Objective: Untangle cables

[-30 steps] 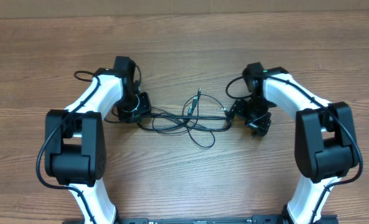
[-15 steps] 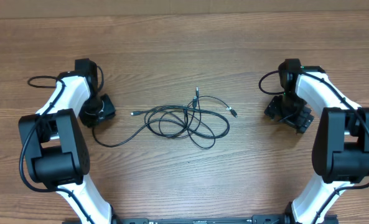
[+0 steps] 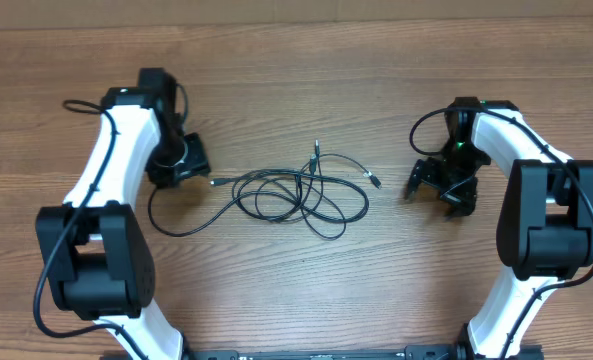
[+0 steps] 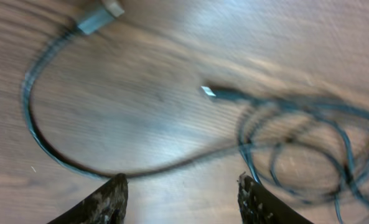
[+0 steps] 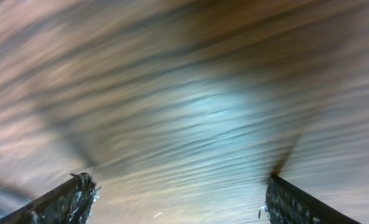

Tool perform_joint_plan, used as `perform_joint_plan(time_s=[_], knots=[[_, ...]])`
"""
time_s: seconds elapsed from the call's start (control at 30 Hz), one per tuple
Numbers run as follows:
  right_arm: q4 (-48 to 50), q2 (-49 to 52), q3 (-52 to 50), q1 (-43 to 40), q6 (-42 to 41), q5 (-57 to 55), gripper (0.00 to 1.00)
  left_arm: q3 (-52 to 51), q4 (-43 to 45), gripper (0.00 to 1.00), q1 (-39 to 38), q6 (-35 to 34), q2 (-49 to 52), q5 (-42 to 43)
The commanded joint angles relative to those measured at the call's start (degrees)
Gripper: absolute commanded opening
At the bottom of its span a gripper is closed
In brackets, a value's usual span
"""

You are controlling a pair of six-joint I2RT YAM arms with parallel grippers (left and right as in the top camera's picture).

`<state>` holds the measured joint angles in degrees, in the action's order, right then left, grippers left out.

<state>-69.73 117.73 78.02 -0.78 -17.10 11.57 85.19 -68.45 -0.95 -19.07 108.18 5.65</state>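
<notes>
Black cables [image 3: 296, 195] lie looped and crossed at the middle of the wooden table [image 3: 296, 60]. Fingers of left gripper [image 4: 181, 194] spread, empty; silver-tipped plug [image 4: 212, 92] blurred in its view, loops cut off at right edge. Fingers of right gripper [image 5: 178, 199] spread wide; smeared wood grain ahead.

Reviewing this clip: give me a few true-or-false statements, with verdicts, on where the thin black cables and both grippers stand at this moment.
1. The thin black cables lie in one loose tangle on the brown wooden table, between the two arms. True.
2. The left gripper is clamped on a silver-tipped plug. False: its jaws stand apart with nothing between them, and the cables lie flat on the wood.
3. The right gripper is open and empty. True.
4. The right gripper touches the cables. False: in the overhead view, bare wood lies between it and the nearest cable end.
</notes>
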Motion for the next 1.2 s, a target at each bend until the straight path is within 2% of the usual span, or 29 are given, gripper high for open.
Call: perform_joint_plan(time_s=[0.0,0.23,0.37,0.53,0.7,0.97,1.17], knots=[[-0.5,-0.9,1.3,1.9,5.6,8.1,0.88,-0.4,-1.5,0.59,-3.6,0.9,-0.6,1.9],[-1.3,-1.0,0.6,6.5,5.6,8.0,0.9,-8.6,1.3,0.62,-10.2,-2.6,-0.6,1.4],[-0.2,-1.0,0.3,8.8,5.6,8.0,0.91,-14.6,7.1,0.62,-11.4,-5.2,-0.6,1.3],[2.7,-1.0,-0.6,10.4,4.9,7.8,0.99,-20.4,16.3,0.61,-11.4,-6.9,-0.6,1.2],[5.0,-0.9,-0.9,12.6,4.5,6.0,1.0,-23.2,22.8,0.61,-11.4,-8.2,-0.6,1.3],[6.3,-0.9,-0.9,16.8,2.6,1.5,1.0,-23.2,22.3,0.63,-10.4,-8.2,-0.6,1.2],[6.3,-0.9,-1.8,20.0,-7.0,-10.4,1.0,-23.2,22.2,0.63,-9.5,-8.2,-0.6,-3.2]])
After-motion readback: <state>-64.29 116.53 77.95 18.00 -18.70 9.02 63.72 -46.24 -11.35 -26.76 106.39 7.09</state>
